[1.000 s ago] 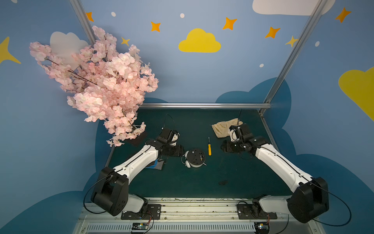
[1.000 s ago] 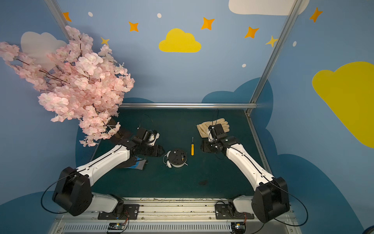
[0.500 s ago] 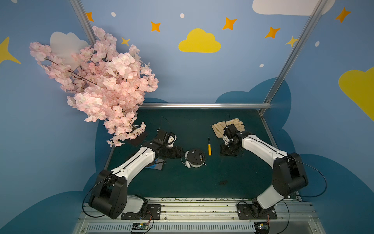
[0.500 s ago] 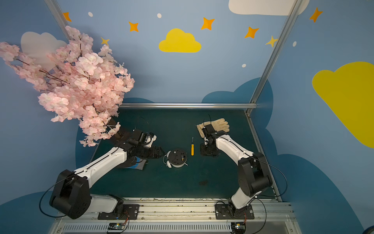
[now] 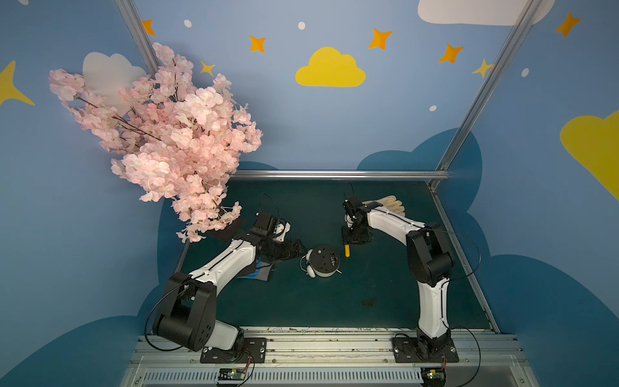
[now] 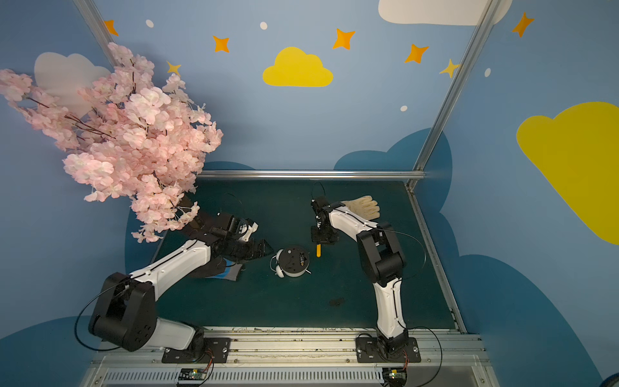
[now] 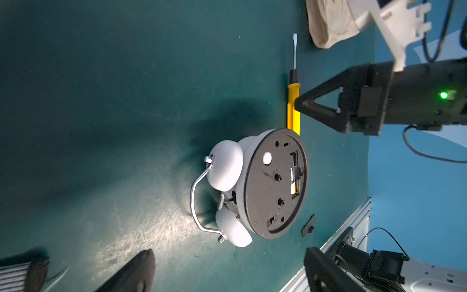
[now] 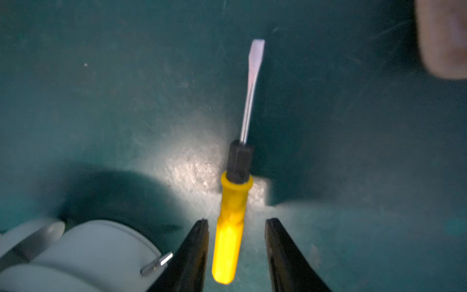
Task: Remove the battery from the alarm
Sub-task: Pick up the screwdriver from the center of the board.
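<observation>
We held our left arm (image 5: pixel 231 261) stretched forward and low, the left tool (image 5: pixel 296 248) spread wide. Our right arm (image 5: pixel 388 222) was folded sharply at the elbow, the right tool (image 5: pixel 353 237) aimed downward, jaws partly apart.

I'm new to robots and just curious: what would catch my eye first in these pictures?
A big pink blossom branch leans over the back left corner of the green table. Mid-table, a white alarm clock lies with its dark back up. Beside it lies a yellow-handled screwdriver, with the right gripper open around its handle.
</observation>
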Action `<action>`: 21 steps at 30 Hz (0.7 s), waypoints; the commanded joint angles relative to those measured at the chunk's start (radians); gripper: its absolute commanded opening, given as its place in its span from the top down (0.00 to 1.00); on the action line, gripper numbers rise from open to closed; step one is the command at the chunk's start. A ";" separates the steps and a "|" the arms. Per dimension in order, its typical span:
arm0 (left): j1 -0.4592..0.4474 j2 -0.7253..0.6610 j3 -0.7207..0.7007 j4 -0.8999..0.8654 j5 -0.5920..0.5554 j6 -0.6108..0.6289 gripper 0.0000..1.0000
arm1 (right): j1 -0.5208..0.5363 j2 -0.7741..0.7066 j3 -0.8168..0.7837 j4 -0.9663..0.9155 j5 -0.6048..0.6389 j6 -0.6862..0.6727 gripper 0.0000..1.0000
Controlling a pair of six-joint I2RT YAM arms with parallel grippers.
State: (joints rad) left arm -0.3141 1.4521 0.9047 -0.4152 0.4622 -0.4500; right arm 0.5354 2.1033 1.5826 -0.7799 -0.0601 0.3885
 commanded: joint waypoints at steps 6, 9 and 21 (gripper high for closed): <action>-0.006 0.007 0.013 0.063 0.104 -0.065 0.10 | 0.026 0.012 -0.009 -0.099 0.031 0.010 0.80; -0.023 0.000 0.035 0.082 0.120 -0.090 0.10 | 0.025 -0.096 -0.091 -0.068 0.045 -0.027 0.93; -0.177 -0.037 0.168 0.291 0.180 -0.292 0.20 | 0.132 -0.667 -0.221 -0.098 -0.139 -0.390 1.00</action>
State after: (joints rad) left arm -0.4507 1.4414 1.0424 -0.2417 0.6113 -0.6567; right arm 0.6395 1.5276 1.3888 -0.8471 -0.1116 0.1284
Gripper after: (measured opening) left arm 0.808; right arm 0.174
